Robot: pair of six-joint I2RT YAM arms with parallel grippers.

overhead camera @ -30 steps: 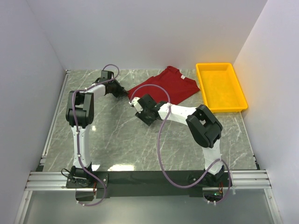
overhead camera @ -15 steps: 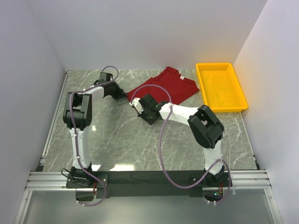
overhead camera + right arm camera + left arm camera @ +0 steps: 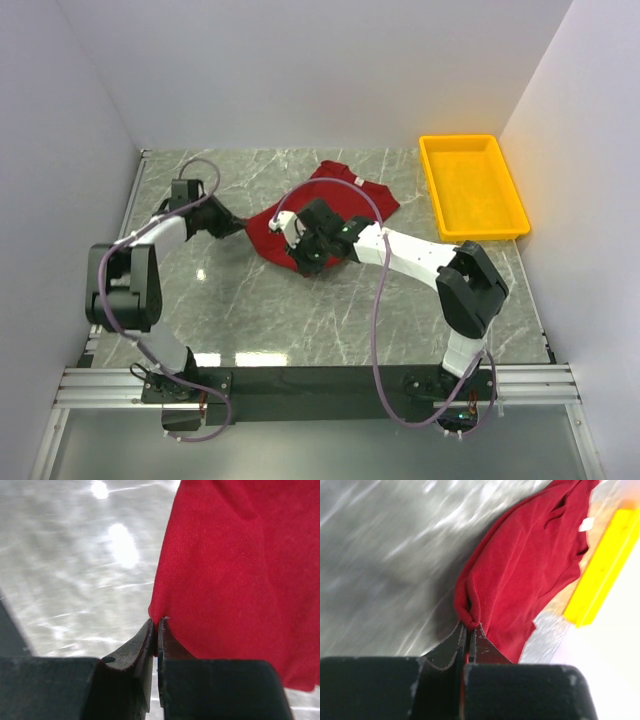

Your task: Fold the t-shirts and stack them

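While we pinch a bunched fold of the t-shirt (image 3: 520, 570) in the closed left gripper (image 3: 468, 628), our right gripper (image 3: 157, 624) clamps tight on another edge.

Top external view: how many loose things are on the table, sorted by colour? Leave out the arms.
Red: 1, the t-shirt
Yellow: 1, the tray
Total: 2

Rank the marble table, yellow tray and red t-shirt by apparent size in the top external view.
Largest: marble table.
Then yellow tray and red t-shirt, too alike to rank; the right arm hides part of the shirt.
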